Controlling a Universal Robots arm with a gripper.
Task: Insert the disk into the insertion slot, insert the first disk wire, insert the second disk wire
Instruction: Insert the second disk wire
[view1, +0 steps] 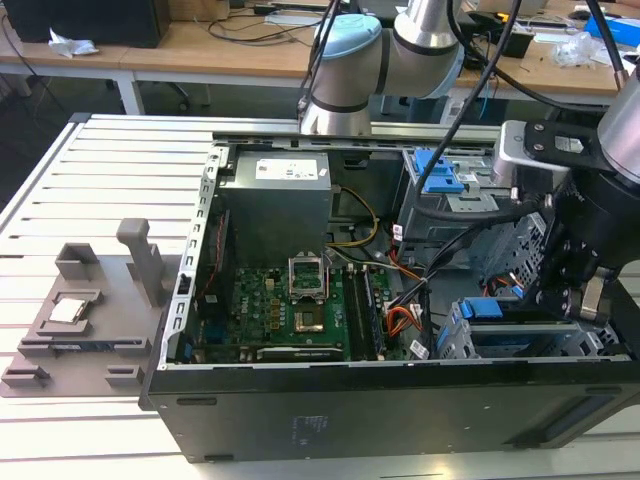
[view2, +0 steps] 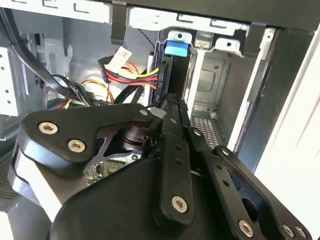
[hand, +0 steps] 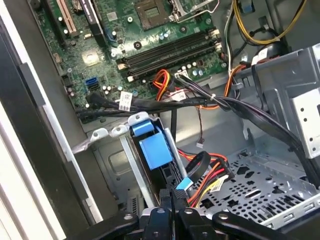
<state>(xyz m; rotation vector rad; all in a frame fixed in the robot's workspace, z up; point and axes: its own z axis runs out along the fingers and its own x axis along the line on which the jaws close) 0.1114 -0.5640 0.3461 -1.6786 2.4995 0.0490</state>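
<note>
Disk (hand: 159, 167) mostly hidden in insertion slot (hand: 117, 165)

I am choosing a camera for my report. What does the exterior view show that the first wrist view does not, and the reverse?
The exterior view adds the grey fixture tray beside the computer case and the power supply. The first wrist view adds a white cable tag. Both show the motherboard and the disk, blue-framed, in the insertion slot.
</note>
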